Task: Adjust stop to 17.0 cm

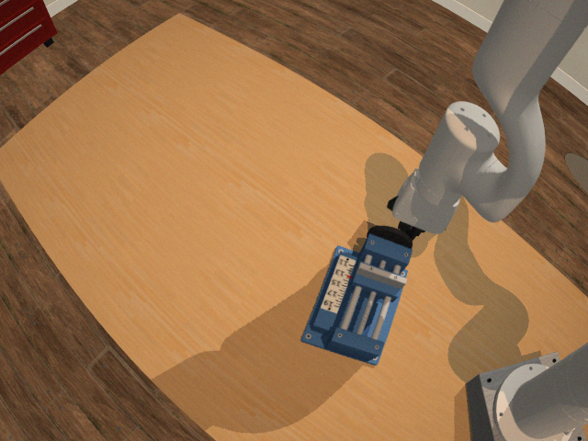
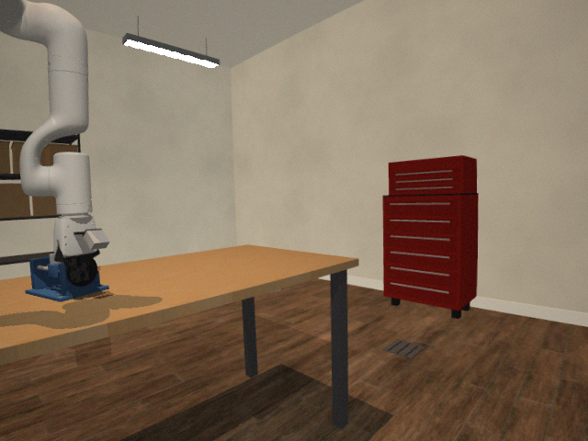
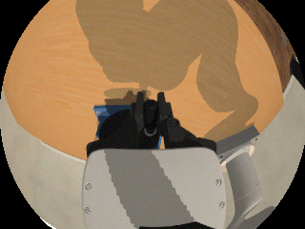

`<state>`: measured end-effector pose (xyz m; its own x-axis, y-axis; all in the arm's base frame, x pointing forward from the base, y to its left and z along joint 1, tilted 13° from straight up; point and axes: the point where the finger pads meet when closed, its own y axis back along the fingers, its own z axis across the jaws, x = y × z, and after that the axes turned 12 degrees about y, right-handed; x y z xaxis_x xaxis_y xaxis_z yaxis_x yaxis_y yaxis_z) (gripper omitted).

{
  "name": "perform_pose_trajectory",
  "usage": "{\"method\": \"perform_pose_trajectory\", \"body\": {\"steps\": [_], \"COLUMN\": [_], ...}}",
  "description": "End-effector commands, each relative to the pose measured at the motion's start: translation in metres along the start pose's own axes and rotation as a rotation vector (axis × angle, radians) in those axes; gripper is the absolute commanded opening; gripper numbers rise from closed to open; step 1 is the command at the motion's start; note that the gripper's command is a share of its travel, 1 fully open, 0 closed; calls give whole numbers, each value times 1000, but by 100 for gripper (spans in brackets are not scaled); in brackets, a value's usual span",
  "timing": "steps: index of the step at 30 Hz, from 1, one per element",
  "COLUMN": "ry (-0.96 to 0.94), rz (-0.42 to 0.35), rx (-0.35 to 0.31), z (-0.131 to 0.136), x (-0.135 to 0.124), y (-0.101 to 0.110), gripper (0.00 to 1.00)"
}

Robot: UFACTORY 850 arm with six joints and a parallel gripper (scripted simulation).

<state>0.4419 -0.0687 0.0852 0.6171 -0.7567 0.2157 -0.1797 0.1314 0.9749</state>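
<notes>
So the tool (image 1: pixel 411 231) (image 2: pixel 75 258) (image 3: pixel 150 100) is clenched on the black upright crank knob (image 3: pixel 151 114) of the round black handwheel (image 1: pixel 389 233) (image 2: pixel 78 264) (image 3: pixel 114 129), with a finger on each side of it in the wrist view. The wheel is on the end of the blue metal screw-driven stop fixture (image 1: pixel 358 348) (image 2: pixel 47 290) (image 3: pixel 106 112), which sits on the light wood tabletop (image 1: pixel 189 142) (image 2: pixel 237 270) (image 3: pixel 48 72). In the top view that's toward the lower right of the tabletop, well in from the lower left edge, wheel facing the upper right edge. The grey-topped sliding stop (image 1: pixel 382 276) is near the wheel end, and the small red pointer (image 1: pixel 349 276) looks to be around 13 on the cream printed scale (image 1: pixel 338 285), so I'd say there's plenty of cranking left to reach 17. My guess is the wheel's rigid and fairly smooth to turn, with some screw drag, nothing fragile. The knob's the right place to hold, but it's slim and could slip or twist if the arm wanders off the circle, so keep the arc round. Near 17 I'd slow right down, then open wide and back straight off along the knob so the wheel doesn't get nudged.
</notes>
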Motion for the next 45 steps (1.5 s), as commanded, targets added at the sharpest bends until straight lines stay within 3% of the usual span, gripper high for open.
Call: {"method": "perform_pose_trajectory", "body": {"steps": [1, 45], "ry": [0, 0], "rz": [-1, -1], "rx": [-2, -2], "z": [0, -1], "x": [0, 1], "y": [2, 8], "gripper": [6, 6]}}
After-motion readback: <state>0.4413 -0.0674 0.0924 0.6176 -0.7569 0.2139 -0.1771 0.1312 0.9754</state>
